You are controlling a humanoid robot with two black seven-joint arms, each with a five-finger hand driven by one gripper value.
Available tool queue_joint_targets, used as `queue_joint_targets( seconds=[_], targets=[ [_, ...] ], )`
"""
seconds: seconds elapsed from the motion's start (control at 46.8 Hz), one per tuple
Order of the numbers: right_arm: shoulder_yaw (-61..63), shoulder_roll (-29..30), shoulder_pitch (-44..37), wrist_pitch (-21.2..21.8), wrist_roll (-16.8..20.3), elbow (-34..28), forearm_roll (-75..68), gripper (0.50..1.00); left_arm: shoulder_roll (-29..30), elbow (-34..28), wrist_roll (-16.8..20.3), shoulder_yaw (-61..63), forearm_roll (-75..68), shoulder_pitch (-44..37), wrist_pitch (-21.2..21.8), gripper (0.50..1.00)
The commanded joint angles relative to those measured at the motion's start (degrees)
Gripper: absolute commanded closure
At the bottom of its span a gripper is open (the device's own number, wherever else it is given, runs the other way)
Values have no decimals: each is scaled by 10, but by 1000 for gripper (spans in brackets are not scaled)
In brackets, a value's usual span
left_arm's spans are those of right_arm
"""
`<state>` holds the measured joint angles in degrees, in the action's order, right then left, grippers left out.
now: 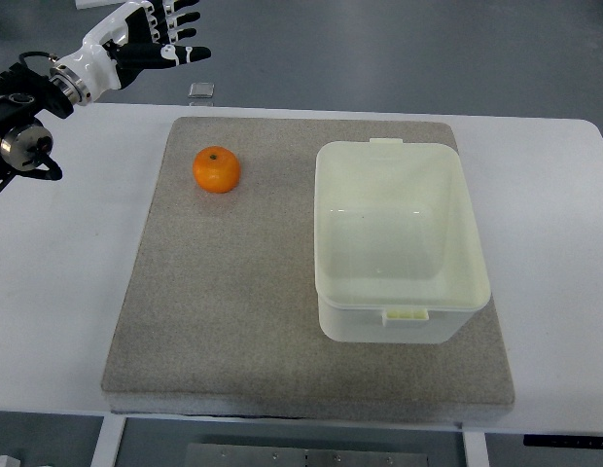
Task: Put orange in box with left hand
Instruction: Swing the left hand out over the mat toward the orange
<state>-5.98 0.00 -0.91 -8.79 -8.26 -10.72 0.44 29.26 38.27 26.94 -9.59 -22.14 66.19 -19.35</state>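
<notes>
An orange (pixel 216 169) lies on the grey mat (pixel 233 311) near its far left corner. To its right stands a pale cream plastic box (pixel 399 243), open-topped with nothing inside. My left hand (pixel 156 37) hovers at the top left of the view, beyond the table's far edge, well apart from the orange. Its fingers are spread and hold nothing. The right arm does not show.
The mat lies on a white table (pixel 58 292). A small grey square object (pixel 201 90) sits on the floor just past the table's far edge. The left arm's black joint (pixel 19 136) hangs over the table's left side.
</notes>
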Motion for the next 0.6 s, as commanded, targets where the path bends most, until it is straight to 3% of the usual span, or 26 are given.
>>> queue_joint_targets(
  seconds=[0.0, 0.107, 0.214, 0.577],
  targets=[
    [0, 0, 0, 0, 0, 0, 0, 568, 14, 18, 0, 0, -98, -1, -11, 512],
    [0, 0, 0, 0, 0, 0, 0, 568, 17, 21, 1, -1, -199, -2, -17, 519],
    [0, 0, 0, 0, 0, 0, 0, 568, 17, 28, 1, 0, -253, 0, -22, 561],
    [0, 0, 0, 0, 0, 0, 0, 568, 19, 15, 18, 54, -357, 15, -18, 583]
  ],
)
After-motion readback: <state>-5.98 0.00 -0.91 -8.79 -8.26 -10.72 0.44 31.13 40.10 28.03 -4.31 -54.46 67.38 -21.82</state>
